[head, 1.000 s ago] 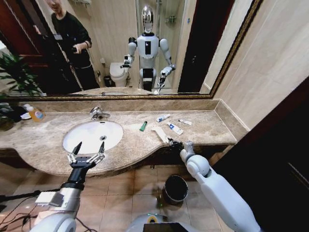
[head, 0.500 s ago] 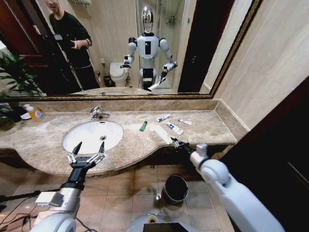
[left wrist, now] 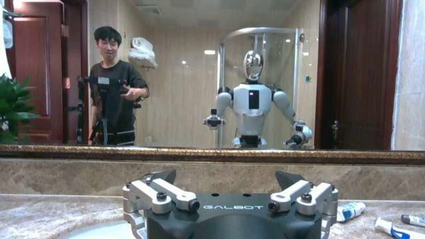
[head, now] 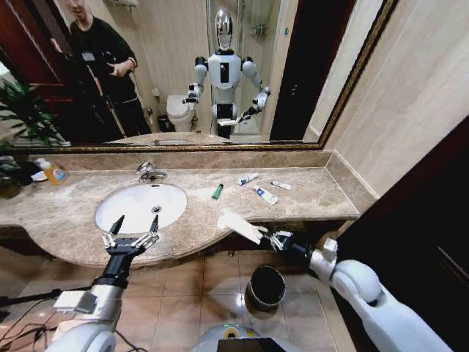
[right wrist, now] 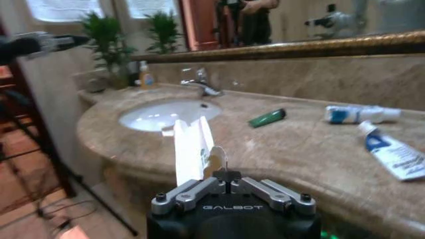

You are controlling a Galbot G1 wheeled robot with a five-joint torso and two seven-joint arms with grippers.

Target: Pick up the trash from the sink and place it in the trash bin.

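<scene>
My right gripper (head: 275, 238) is shut on one end of a white strip (head: 236, 226), held just off the counter's front edge and above the dark round trash bin (head: 266, 286) on the floor. In the right wrist view the strip (right wrist: 192, 152) sticks out from the shut fingers (right wrist: 228, 174). A green tube (head: 218, 191), a white tube (head: 247, 178), a sachet (head: 266, 195) and a small tube (head: 280, 185) lie on the marble to the right of the white oval sink (head: 141, 207). My left gripper (head: 132, 233) hovers open at the sink's front rim.
A chrome tap (head: 150, 172) stands behind the basin and an orange soap bottle (head: 53, 172) at the far left. A mirror runs along the back of the counter. A dark wall panel (head: 410, 220) closes in on the right. The floor around the bin is tiled.
My right gripper has drawn back from the counter towards me, lifting the white strip off the marble and out past the front edge. The left arm has not moved.
</scene>
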